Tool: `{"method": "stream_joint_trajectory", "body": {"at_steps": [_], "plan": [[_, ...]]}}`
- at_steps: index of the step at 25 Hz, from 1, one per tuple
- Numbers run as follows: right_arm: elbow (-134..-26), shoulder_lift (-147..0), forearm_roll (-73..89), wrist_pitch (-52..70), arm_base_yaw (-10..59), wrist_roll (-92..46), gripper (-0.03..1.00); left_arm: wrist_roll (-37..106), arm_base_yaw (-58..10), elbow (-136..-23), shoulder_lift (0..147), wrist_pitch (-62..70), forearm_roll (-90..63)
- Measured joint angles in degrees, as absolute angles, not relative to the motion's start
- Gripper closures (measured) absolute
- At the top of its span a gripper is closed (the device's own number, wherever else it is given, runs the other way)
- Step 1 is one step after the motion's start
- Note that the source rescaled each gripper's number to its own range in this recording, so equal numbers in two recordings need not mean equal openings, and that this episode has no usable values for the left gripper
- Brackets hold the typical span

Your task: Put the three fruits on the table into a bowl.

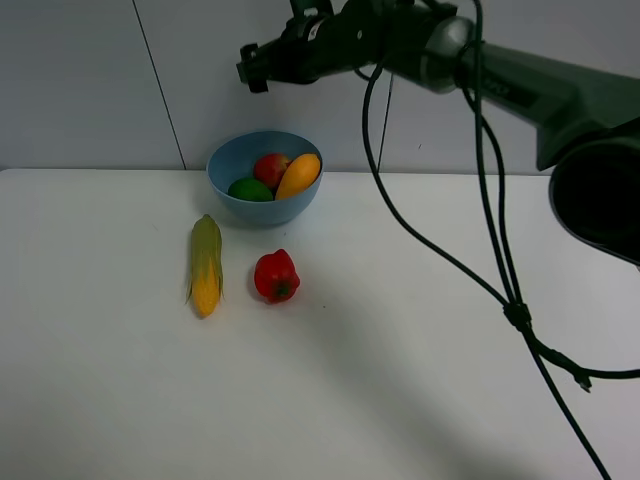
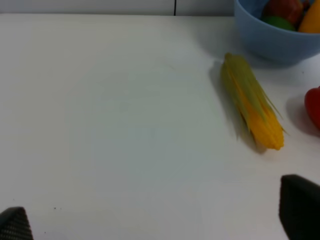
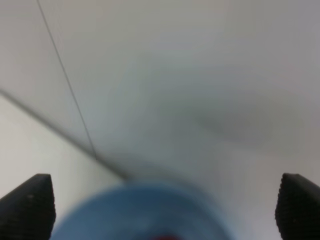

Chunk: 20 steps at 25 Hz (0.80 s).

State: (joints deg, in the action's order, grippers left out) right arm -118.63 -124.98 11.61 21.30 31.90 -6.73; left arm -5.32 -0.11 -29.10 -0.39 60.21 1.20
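The light blue bowl (image 1: 262,176) stands at the back of the white table (image 1: 420,350). In it lie the red-yellow apple (image 1: 270,168), the green lime (image 1: 250,189) and the orange-yellow mango (image 1: 299,175). My right gripper (image 1: 256,66) hangs high above the bowl, open and empty; its wrist view shows the blurred bowl rim (image 3: 140,212) between the wide-apart fingertips (image 3: 30,205). My left gripper (image 2: 155,220) is open and empty over bare table, with the bowl (image 2: 277,35) and its fruits far off. The left arm does not show in the exterior view.
A yellow-green corn cob (image 1: 206,265) and a small red bell pepper (image 1: 276,277) lie on the table in front of the bowl. The corn (image 2: 252,102) and pepper edge (image 2: 313,107) show in the left wrist view. Black cables (image 1: 500,280) hang from the right arm.
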Motion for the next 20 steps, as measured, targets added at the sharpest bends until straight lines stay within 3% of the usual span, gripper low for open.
{"method": "stream_joint_trajectory", "body": {"at_steps": [6, 10, 15, 20], "plan": [[-118.6, -108.1, 7.9, 25.3, 30.7, -6.4, 0.34, -5.3, -0.1, -29.1, -0.4, 60.2, 1.2], [-116.0, -96.6, 6.1, 25.9, 26.1, -6.3, 0.34, -5.3, -0.1, -29.1, -0.4, 60.2, 1.2], [-103.2, -78.2, 5.6, 25.5, 13.6, -6.3, 0.34, -5.3, -0.1, -29.1, -0.4, 60.2, 1.2], [-80.7, -57.1, 5.5, 24.3, -2.1, -6.0, 0.34, -5.3, -0.1, -29.1, -0.4, 60.2, 1.2]]}}
